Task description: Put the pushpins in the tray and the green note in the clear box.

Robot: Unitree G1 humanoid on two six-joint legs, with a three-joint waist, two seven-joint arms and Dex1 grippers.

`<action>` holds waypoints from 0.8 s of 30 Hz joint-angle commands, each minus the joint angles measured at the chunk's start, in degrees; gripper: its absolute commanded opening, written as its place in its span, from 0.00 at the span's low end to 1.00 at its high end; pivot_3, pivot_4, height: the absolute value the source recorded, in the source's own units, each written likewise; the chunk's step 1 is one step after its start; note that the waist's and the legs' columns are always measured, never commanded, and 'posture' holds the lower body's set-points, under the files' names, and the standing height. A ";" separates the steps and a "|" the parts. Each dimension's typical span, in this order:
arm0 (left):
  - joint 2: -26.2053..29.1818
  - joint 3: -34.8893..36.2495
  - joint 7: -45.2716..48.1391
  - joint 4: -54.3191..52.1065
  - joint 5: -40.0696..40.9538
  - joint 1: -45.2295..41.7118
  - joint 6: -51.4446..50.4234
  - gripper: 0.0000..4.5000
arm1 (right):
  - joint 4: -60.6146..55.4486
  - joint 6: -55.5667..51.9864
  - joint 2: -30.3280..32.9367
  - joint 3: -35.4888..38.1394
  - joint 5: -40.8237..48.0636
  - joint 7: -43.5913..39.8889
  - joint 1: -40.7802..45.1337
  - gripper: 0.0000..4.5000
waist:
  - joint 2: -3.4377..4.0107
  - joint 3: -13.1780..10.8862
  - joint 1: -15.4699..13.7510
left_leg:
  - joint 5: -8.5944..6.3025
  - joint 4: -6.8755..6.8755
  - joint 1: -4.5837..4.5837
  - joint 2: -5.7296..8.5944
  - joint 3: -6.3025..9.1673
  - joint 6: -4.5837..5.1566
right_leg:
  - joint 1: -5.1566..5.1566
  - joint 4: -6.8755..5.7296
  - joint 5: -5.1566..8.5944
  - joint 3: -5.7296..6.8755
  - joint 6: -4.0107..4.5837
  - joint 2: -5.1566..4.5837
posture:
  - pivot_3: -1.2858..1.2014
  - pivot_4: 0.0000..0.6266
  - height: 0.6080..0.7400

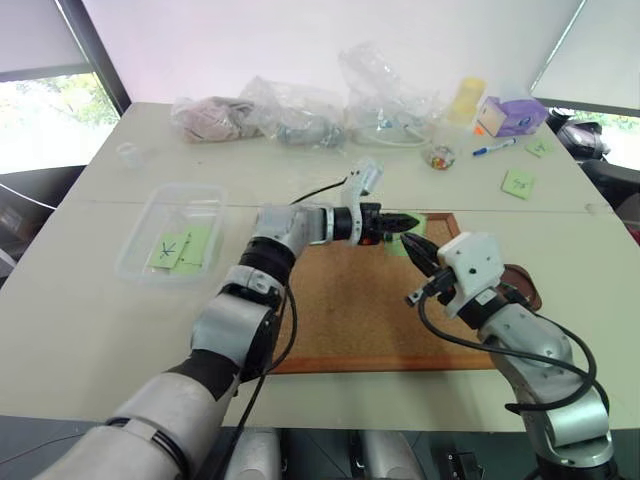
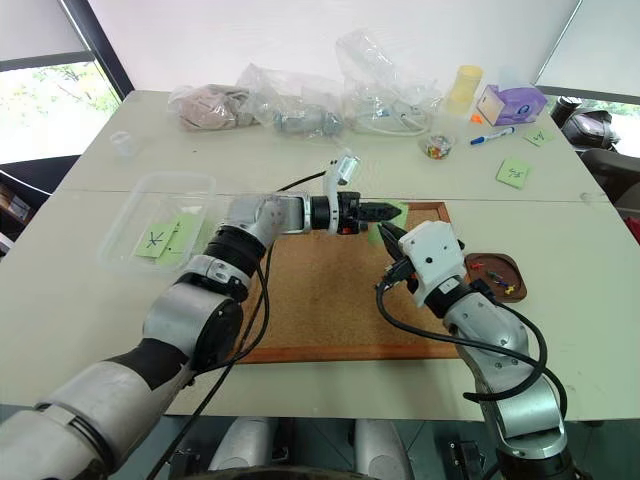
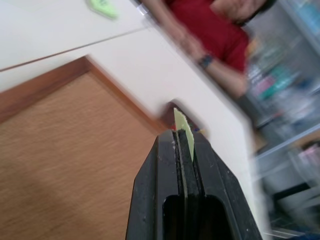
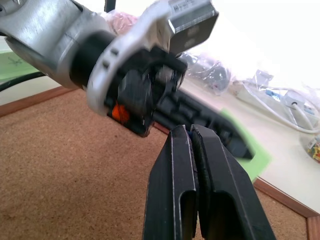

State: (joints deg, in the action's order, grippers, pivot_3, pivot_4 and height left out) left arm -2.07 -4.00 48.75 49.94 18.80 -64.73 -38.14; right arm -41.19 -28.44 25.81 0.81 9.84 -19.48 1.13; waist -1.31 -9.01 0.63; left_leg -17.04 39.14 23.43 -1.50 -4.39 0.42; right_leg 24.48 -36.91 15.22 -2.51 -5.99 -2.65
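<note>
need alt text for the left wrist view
The left hand, shut on the edge of the green note, is above the corkboard near its wooden corner. Beyond it lie the white table, another green note and a person in a red top.

clear box (image 2: 128, 205): left of corkboard (image 2: 320, 300), two notes (image 2: 165, 238) inside
tray (image 2: 520, 275): right of corkboard, pushpins (image 2: 497, 281) in it
bags (image 2: 300, 105): behind corkboard
</note>
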 commanded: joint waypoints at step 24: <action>5.62 0.18 2.43 -40.31 11.58 18.46 -16.60 0.02 | 16.68 -16.05 -6.22 28.87 8.86 14.46 -1.23 0.00 | 0.25 0.09 0.18 | 0.06 0.02 -0.10 -0.16 -0.02 -0.11 | -0.02 -0.22 -0.01 -0.12 0.01 0.03 | 0.52 0.24 0.98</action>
State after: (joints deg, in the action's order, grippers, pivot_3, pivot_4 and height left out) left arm 3.68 -3.61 51.61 11.76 29.35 -46.80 -54.89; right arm -24.30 -44.61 18.63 28.68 18.47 -4.99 -0.95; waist -1.06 -8.92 0.82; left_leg -16.98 39.15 23.33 -1.65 -4.41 0.31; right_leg 24.46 -37.12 15.21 -2.64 -5.98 -2.62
